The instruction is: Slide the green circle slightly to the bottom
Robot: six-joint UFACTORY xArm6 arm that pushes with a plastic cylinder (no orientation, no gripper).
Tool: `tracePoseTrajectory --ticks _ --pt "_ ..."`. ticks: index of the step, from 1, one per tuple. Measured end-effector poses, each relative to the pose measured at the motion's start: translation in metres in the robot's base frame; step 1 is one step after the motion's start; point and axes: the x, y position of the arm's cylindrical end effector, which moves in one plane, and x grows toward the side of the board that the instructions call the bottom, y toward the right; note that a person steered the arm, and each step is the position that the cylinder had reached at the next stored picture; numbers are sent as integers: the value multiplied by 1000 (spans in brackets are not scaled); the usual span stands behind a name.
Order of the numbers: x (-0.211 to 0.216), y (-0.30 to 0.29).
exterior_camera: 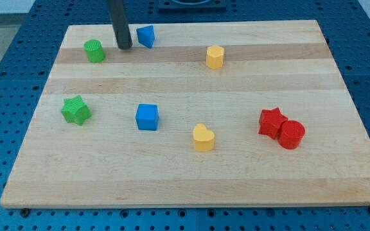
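Observation:
The green circle (95, 51) sits near the top left of the wooden board (191, 173). My tip (124, 47) rests on the board just to the right of the green circle, with a small gap between them. A blue triangle-like block (146, 36) lies just right of the tip, near the board's top edge.
A green star (76, 110) lies at the left, a blue cube (147, 117) at centre left, a yellow heart (203, 137) below centre, a yellow hexagon (215, 56) at upper centre. A red star (272, 122) touches a red cylinder (291, 134) at the right.

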Motion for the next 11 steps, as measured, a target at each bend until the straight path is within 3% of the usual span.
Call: tracePoseTrajectory --ticks 4,5,6,8,10,11 --pt "-10 -83" --pt "54 -73" --pt "57 -73" --pt "56 -74" --pt "50 -119" --pt "15 -98"
